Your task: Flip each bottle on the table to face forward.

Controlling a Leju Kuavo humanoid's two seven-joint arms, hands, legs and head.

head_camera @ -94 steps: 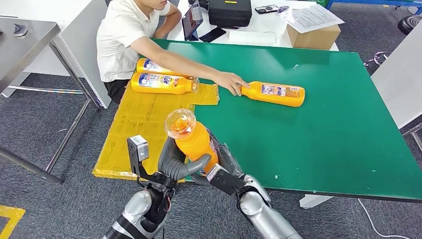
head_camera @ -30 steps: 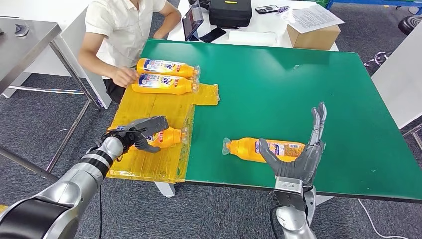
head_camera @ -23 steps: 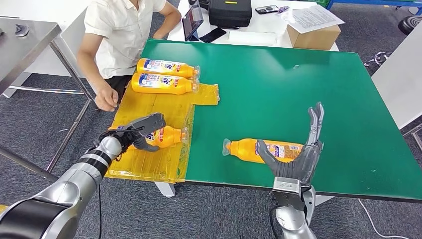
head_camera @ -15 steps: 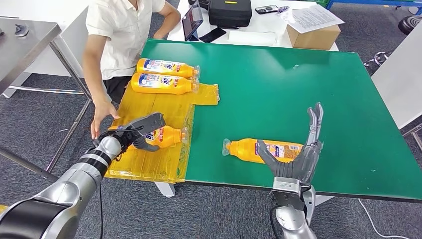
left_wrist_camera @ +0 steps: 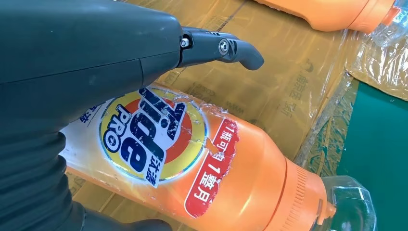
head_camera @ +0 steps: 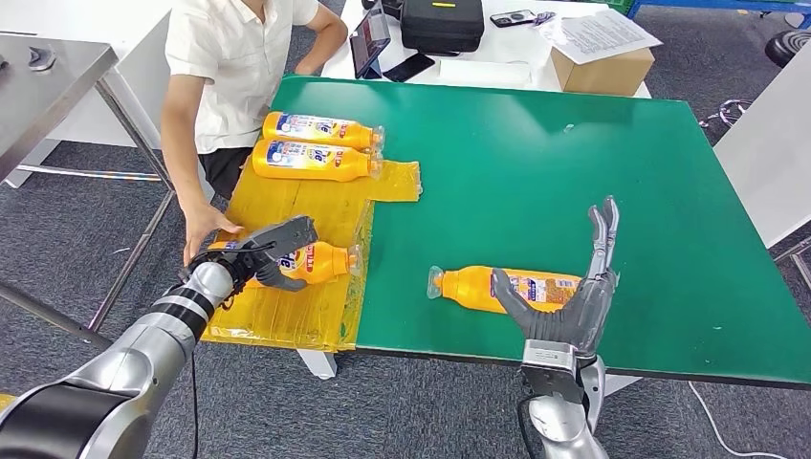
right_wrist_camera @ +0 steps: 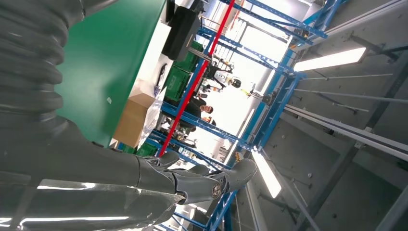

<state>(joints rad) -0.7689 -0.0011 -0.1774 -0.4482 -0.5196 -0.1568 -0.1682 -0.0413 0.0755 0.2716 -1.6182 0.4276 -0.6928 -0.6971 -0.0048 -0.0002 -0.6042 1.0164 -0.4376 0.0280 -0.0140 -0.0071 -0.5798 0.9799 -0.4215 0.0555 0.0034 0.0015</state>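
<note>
Item 1: bottle on yellow sheet [head_camera: 320,260], orange, lying on its side near the front-left, clear cap toward the green table [head_camera: 536,134]. Label w/ round blue-and-yellow logo faces up (seen close in left wrist view [left_wrist_camera: 202,178]).

Item 2: left hand [head_camera: 263,253], fingers open over the label end of item 1, thumb [head_camera: 277,281] by the near side; it does not grip the bottle. In wrist view one dark finger [left_wrist_camera: 216,48] arches above the label.

Item 3: bottle on green table [head_camera: 502,288], orange, on its side nr the front edge, cap pointing left, label end partly hidden behind right hand.

Item 4: right hand [head_camera: 579,301], holding nothing, fingers [head_camera: 601,234] straight and spread, pointing up and away, thumb [head_camera: 507,295] stuck out to the left across item 3. Contact w/ bottle: cannot tell. Right wrist view shows fingers [right_wrist_camera: 211,183] extended against ceiling lights and blue racking.

Item 5: two more bottles [head_camera: 316,145], side by side, touching, at far end of the yellow sheet [head_camera: 287,206], caps to the right.

Item 6: person [head_camera: 234,67] in white shirt at table's left side; one hand [head_camera: 201,229] rests on sheet's left edge, just beside robot's left hand.

Misc.: cardboard box [head_camera: 602,67], black case [head_camera: 440,24], beyond the far edge.
</note>
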